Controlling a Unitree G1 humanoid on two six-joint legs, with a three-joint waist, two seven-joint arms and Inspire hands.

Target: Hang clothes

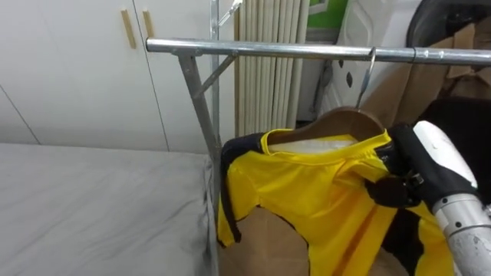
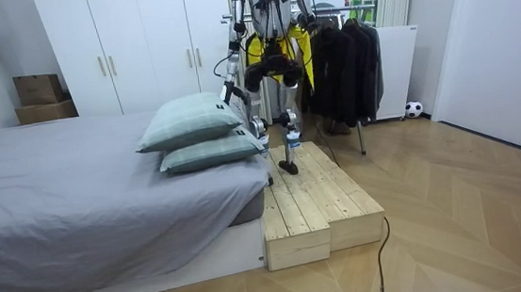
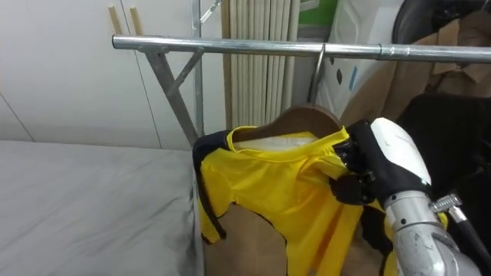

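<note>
Grips with the dark fingers (image 1: 387, 192) of the right hand (image 1: 431, 157): curled in tight, closed round the cloth at one shoulder of the yellow shirt (image 1: 307, 192), thumb under the seam and the rest over it. No gap to be seen between fingers and cloth.

Touching those fingers and spreading away from them toward the robot's left: the shirt itself, draped over a wooden hanger (image 1: 349, 120), collar open, dark trim at shoulder and sleeve, the far sleeve drooping loose. Its thin metal hook (image 1: 367, 77) is in front of the rail, not yet over it, so the right hand holds shirt and hanger up just below the rail, with the hand under the rail as well.

Beyond the rail: a cream pleated curtain and white wardrobe doors (image 1: 77, 69). Below the rail's left end: the grey bed (image 1: 92, 207).

In the room view, stands upright on a wooden platform (image 2: 317, 198) facing the rail, beside the bed's two pillows (image 2: 192, 124). Left hand (image 2: 227, 92) low at the side, well below the rail. Farther along the rail, on the room view's right: dark clothes (image 2: 343, 58) already hanging.
</note>
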